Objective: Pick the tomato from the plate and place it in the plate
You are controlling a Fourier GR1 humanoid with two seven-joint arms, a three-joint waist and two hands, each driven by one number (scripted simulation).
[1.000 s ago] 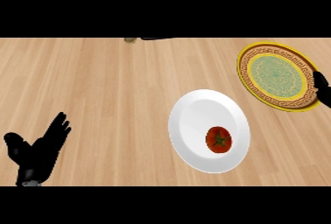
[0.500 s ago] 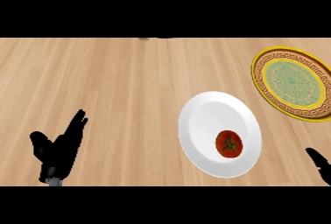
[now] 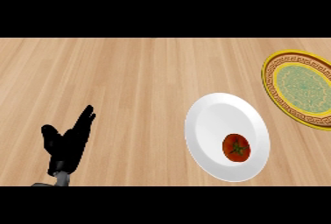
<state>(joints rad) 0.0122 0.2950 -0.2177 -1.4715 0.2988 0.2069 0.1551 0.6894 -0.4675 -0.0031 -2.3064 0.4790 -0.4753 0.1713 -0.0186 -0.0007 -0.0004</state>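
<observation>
A red tomato (image 3: 237,148) with a green stem lies in the lower part of a plain white plate (image 3: 216,118) right of the middle of the wooden counter. A second plate (image 3: 282,94) with a yellow patterned rim and green centre sits at the right edge, partly cut off by the view. My left hand (image 3: 66,144) rests at the lower left, fingers straight and pointing up, well apart from both plates. My right hand shows nowhere in the head view.
The wooden counter top (image 3: 116,83) fills the view, with bare wood between my left hand and the white plate.
The view has shifted, so both plates sit further right and lower in the picture, and my left hand further right and slightly higher. The right hand, seen at the right edge before, has left the view.
</observation>
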